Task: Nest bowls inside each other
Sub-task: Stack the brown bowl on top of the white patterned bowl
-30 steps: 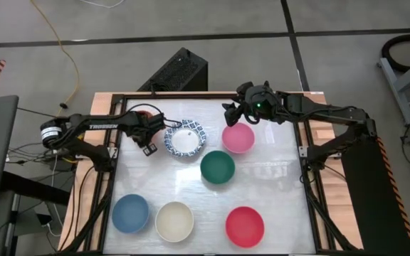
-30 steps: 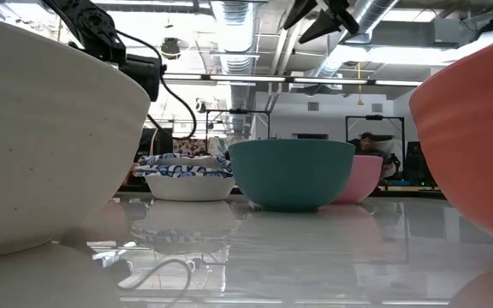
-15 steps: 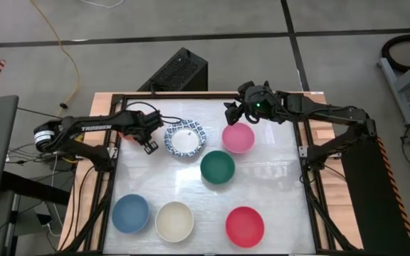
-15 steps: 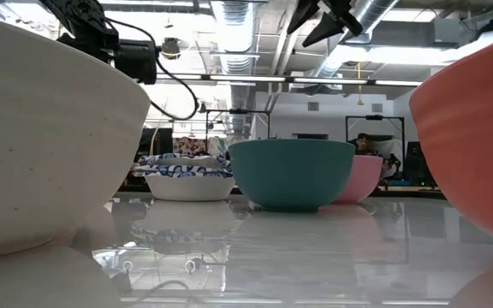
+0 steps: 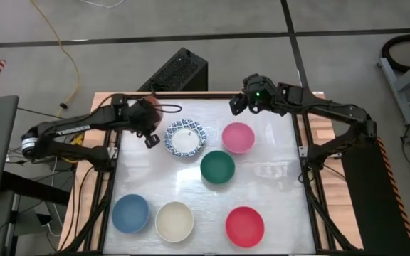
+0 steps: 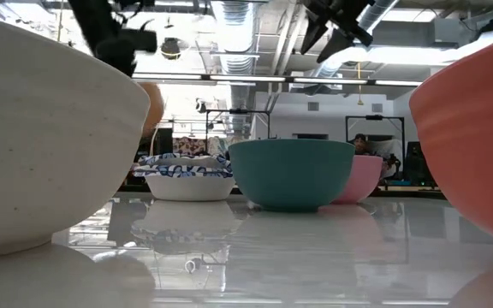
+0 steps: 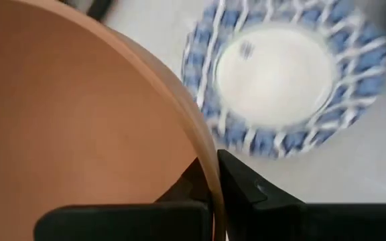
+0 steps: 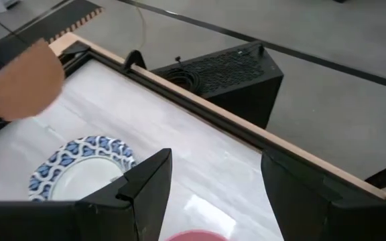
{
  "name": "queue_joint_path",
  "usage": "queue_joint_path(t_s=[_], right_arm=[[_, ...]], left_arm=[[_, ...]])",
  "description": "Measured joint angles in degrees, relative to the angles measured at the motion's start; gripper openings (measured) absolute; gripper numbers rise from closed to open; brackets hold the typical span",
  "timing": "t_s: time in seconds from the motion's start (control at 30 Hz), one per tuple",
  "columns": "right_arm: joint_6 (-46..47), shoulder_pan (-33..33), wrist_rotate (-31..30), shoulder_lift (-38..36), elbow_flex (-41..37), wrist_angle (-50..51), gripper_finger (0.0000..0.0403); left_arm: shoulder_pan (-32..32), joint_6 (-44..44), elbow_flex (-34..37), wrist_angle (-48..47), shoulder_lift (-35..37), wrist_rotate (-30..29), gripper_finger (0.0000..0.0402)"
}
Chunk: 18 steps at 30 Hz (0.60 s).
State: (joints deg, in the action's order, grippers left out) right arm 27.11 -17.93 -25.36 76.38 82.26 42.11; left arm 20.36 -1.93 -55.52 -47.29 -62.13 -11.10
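Note:
My left gripper (image 5: pixel 152 126) hangs over the table's far left, shut on an orange bowl (image 5: pixel 146 112), which also shows in the low view (image 6: pixel 152 104) and the right wrist view (image 8: pixel 20 80). Just right of it, a white bowl with a blue patterned rim (image 5: pixel 185 138) stands on its base. Pink (image 5: pixel 238 137), dark green (image 5: pixel 218 166), blue (image 5: pixel 130 213), cream (image 5: pixel 174 221) and red (image 5: pixel 245 226) bowls each stand apart on the table. My right gripper (image 5: pixel 236 106) hovers open, high above the far edge near the pink bowl, holding nothing. My left gripper pinches the orange bowl's rim (image 7: pixel 210 175), on the side toward the patterned bowl. One finger (image 7: pixel 186 191) is inside the bowl and the other (image 7: pixel 243 187) outside its wall. The fingers slant down from the table's left. The bowl is lifted clear of the table.
A black box (image 5: pixel 176 71) lies on the floor beyond the far edge. The table's dark frame rail (image 8: pixel 200 114) runs along the far side. Bare white tabletop (image 5: pixel 276 185) lies right of the green bowl.
My left gripper has risen and tipped back with the orange bowl, lifting it off the table beside the patterned bowl. My right gripper has swung a little toward the far edge and stayed open.

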Motion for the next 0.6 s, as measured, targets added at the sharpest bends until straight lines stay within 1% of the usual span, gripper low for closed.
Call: queue_joint_path(t_s=[0.07,0.17,0.3,0.43,0.6], right_arm=[[-0.43,-0.60,0.02,0.00,0.00,-0.08,0.0249],[-0.68,-1.24,0.26,0.00,0.00,-0.04,0.0249],[-0.81,-2.28,1.53,0.00,0.00,-0.04,0.0249],[-0.99,-2.75,1.54,0.00,0.00,0.07,0.0249],[-1.70,-2.89,3.10,0.00,0.00,0.31,0.0249]], left_arm=[[-1.52,2.94,-2.59,0.83,-0.10,-0.12,0.0000],[-4.14,7.02,-5.80,4.44,-0.63,0.31,0.0000],[-7.65,11.91,-8.54,8.81,-1.78,0.40,0.0000],[-10.85,17.36,-8.95,12.17,-2.82,1.44,0.0000],[-12.72,19.81,-8.95,11.39,-6.22,1.78,0.0000]])
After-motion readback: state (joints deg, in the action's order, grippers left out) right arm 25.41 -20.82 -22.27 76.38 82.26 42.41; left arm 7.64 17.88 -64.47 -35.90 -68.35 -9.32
